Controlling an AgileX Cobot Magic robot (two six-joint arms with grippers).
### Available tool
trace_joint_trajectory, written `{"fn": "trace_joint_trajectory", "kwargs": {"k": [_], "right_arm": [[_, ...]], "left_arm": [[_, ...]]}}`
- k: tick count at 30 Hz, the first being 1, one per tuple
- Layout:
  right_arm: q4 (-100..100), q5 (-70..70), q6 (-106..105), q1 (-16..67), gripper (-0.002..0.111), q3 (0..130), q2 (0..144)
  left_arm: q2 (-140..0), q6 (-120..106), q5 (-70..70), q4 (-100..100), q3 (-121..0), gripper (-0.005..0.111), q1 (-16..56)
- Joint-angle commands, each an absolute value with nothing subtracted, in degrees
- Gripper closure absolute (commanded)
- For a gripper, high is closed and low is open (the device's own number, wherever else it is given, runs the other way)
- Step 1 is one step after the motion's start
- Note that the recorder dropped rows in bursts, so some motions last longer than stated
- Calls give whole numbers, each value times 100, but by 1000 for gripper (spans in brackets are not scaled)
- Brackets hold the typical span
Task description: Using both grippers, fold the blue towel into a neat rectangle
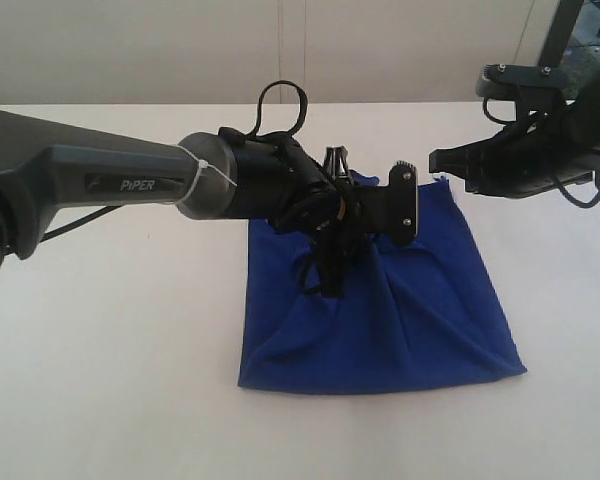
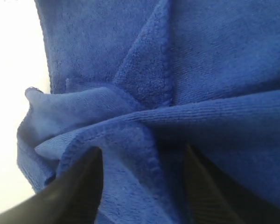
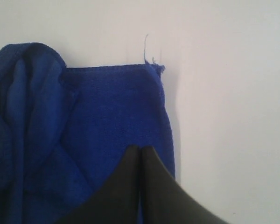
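The blue towel (image 1: 400, 320) lies on the white desk (image 1: 110, 350), a little to the right of its middle and well in from the far edge. It makes a rough 4-sided shape. The side towards the desk's far edge is bunched into raised folds, while the near side lies flatter, with soft creases running down it.

The left arm's grey tube (image 1: 120, 180), marked "PiPER", reaches in from the desk's left side. The left gripper (image 2: 142, 186) sits low over the bunched far side of the towel. Its 2 fingers (image 2: 79, 186) stand well apart, and hemmed folds of blue cloth fill the gap between them, loose rather than pinched. A black cable (image 1: 280, 100) loops above that wrist.

The right gripper (image 3: 140, 151) hangs in the air near the towel's far right corner. Its jaws are pressed together with nothing between them. A frayed thread (image 3: 146, 46) sticks out from that corner onto the bare desk
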State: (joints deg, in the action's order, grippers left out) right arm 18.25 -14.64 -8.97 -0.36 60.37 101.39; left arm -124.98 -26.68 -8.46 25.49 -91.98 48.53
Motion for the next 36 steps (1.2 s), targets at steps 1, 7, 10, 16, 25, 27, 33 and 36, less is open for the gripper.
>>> {"fn": "trace_joint_trajectory", "kwargs": {"k": [1,7,10,16,25,27,33,36], "right_arm": [[1861,-1408,-867,-60,108,6068,10139],[1861,-1408,-867,-60,108,6068,10139],[1861,-1419,-867,-60,108,6068,10139],[1938,-1452,-857,-60,108,6068,10139],[1952,-1463,-857,-60,108,6068,10139],[1952,-1463,-857,-60,108,6068,10139],[1952,-1463,-857,-60,108,6068,10139],[1952,-1463,-857,-60,108,6068,10139]], "left_arm": [[-12475,-2704,-842,2585,-9194,49,4878],[-12538,-2730,-687,2656,-9194,50,4856],[-12573,-2837,-676,3042,-9194,52,4856],[-12573,-2837,-652,3344,-9206,60,4823],[-12573,-2837,-474,3344,-9206,65,4797],[-12573,-2789,-388,3344,-9206,65,4797],[-12573,-2566,-184,3344,-9206,65,4808],[-12573,-2553,-132,3344,-9206,65,4808]]}}
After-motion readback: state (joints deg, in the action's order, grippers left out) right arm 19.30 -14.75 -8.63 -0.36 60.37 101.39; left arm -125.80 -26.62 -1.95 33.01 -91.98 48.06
